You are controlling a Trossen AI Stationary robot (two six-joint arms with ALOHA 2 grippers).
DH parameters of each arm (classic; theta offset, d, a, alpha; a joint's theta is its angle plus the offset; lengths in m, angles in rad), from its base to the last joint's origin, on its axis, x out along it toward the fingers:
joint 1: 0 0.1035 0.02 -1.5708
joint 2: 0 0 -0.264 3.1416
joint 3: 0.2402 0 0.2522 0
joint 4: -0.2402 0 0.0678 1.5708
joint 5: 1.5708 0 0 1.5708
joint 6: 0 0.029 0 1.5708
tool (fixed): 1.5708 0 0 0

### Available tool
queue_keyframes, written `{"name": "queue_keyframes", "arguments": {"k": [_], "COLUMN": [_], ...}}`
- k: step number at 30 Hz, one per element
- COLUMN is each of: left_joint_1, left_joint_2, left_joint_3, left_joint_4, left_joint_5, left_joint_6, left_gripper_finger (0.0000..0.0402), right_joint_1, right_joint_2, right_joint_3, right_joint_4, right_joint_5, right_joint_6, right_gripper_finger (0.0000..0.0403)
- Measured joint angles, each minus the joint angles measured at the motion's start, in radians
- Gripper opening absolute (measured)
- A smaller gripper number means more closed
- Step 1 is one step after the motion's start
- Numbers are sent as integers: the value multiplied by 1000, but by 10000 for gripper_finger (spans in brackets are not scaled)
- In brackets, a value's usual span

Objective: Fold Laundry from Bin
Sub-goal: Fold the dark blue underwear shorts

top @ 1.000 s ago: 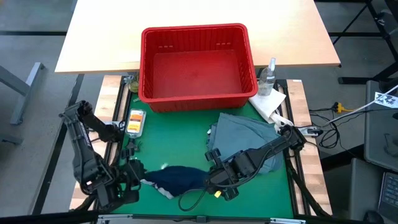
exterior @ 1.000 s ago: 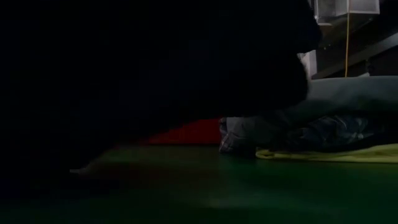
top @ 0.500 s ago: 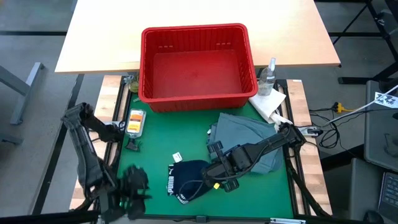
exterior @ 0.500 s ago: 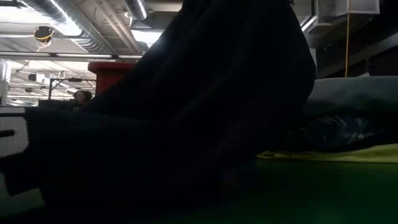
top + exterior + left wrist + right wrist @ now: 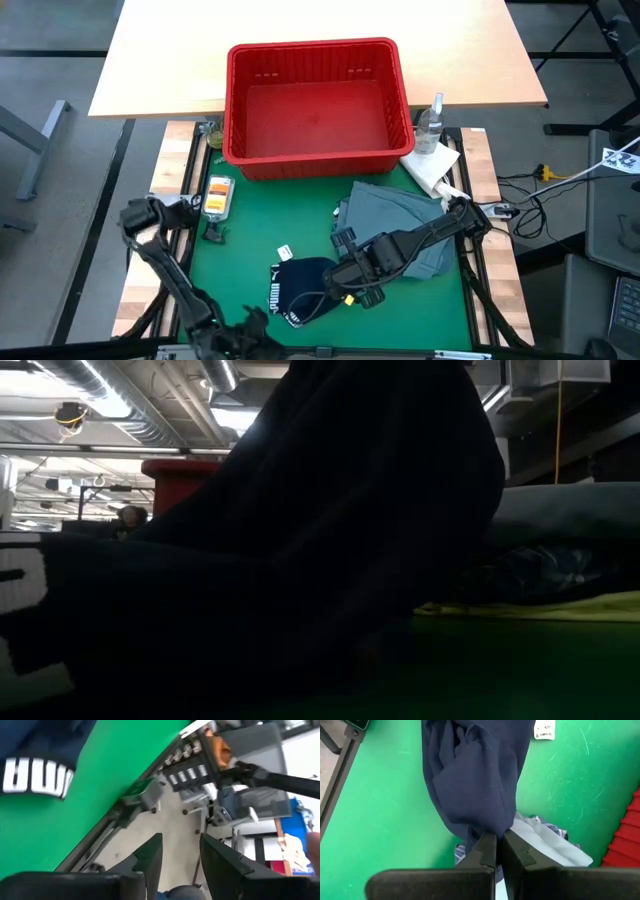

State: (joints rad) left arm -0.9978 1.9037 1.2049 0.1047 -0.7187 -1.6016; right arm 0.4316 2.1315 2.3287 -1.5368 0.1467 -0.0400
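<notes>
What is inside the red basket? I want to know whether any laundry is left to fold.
The red basket shows only its bare red floor; no clothes are visible in it. Nothing covers the inside from above.

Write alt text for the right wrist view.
The right gripper is shut on the edge of the dark navy garment, which trails away across the green mat. A plaid shirt peeks from beneath it, with the red bin at the frame edge.

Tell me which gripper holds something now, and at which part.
The right gripper is shut on a bunched edge of the dark navy garment. The left gripper holds nothing; it is off the mat's near edge.
</notes>
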Motion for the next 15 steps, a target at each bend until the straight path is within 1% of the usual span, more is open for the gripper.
{"name": "queue_keyframes", "arguments": {"k": [4, 7, 15], "left_joint_1": [23, 36, 82], "left_joint_2": [84, 129, 190], "left_joint_3": [0, 0, 0], "left_joint_4": [40, 39, 27], "left_joint_5": [62, 97, 108], "left_joint_6": [-83, -144, -199], "left_gripper_finger": [124, 124, 124], "right_joint_1": [0, 0, 1], "right_joint_2": [0, 0, 0], "right_joint_3": [0, 0, 0], "right_joint_4": [0, 0, 0], "right_joint_5": [0, 0, -1], "right_joint_6": [-24, -25, -44], "right_gripper_finger": [10, 10, 10]}}
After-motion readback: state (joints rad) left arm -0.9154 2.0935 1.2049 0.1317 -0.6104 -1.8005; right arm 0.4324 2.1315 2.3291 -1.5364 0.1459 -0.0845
